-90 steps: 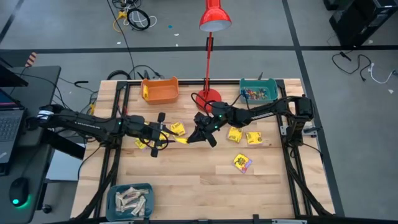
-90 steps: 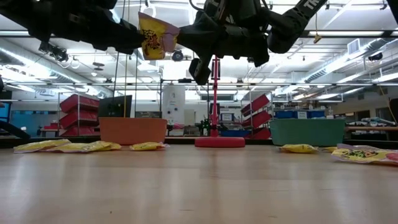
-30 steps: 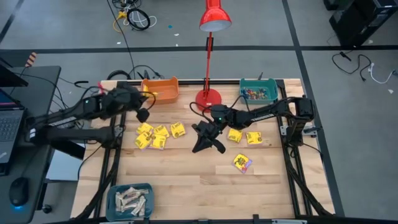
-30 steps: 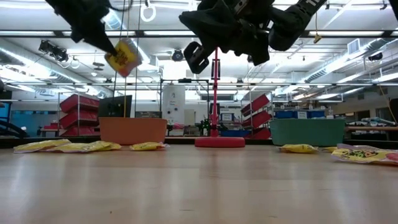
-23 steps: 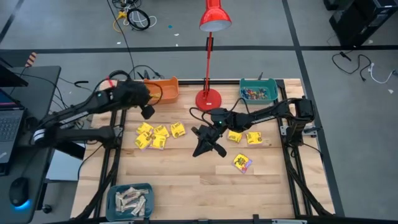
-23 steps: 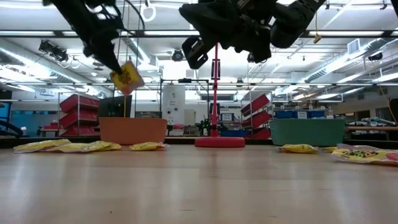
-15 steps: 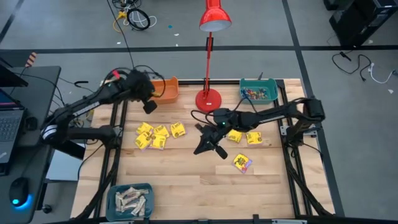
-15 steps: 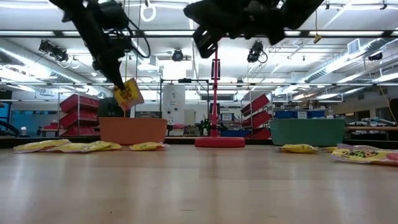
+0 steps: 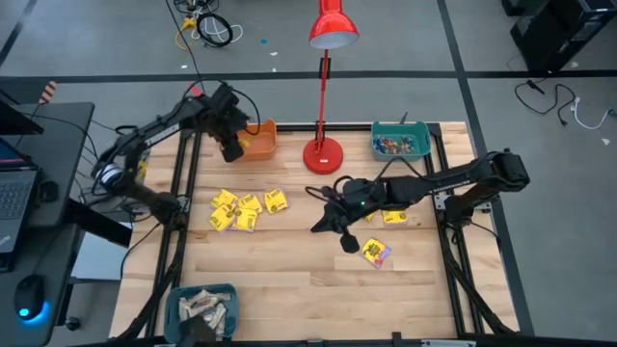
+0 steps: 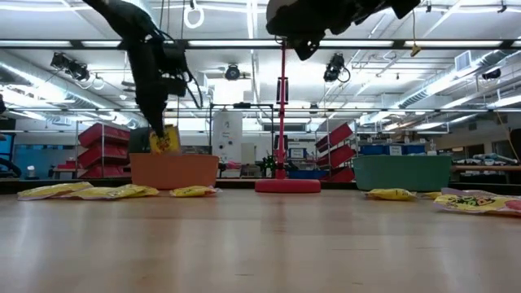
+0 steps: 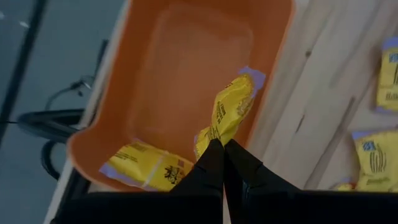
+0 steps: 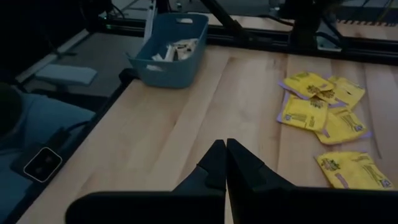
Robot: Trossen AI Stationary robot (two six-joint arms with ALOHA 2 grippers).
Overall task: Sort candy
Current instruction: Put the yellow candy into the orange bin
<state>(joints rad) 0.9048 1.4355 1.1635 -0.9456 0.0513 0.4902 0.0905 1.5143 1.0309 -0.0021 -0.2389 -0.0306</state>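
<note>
My left gripper (image 9: 232,151) hangs over the orange bin (image 9: 258,141) at the far left, shut on a yellow candy packet (image 11: 231,111) just above the bin's rim (image 10: 173,159). Another yellow packet (image 11: 147,172) lies inside that bin. Several yellow packets (image 9: 247,209) lie flat on the table left of centre, and one (image 9: 393,214) lies at the right beside a colourful packet (image 9: 376,253). My right gripper (image 9: 320,227) is shut on nothing, raised above the table's middle (image 12: 224,154). My left gripper pinches the yellow packet's upper end between its two fingers. The fingers (image 10: 159,122) come from above, pointing steeply down. The packet (image 10: 165,140) hangs below the fingertips, clear of the bin's floor, above the bin's opening.
A teal bin (image 9: 401,142) with small coloured sweets stands at the far right. A blue bin (image 9: 202,310) with pale bars sits at the near left corner. The red lamp's base (image 9: 323,154) stands between the far bins. Bare wood lies across the near middle.
My left gripper has carried the yellow packet toward the far edge and down, over the orange bin, tipping to point more steeply down. My right gripper, still shut, has drawn back and tipped further down above the table's middle.
</note>
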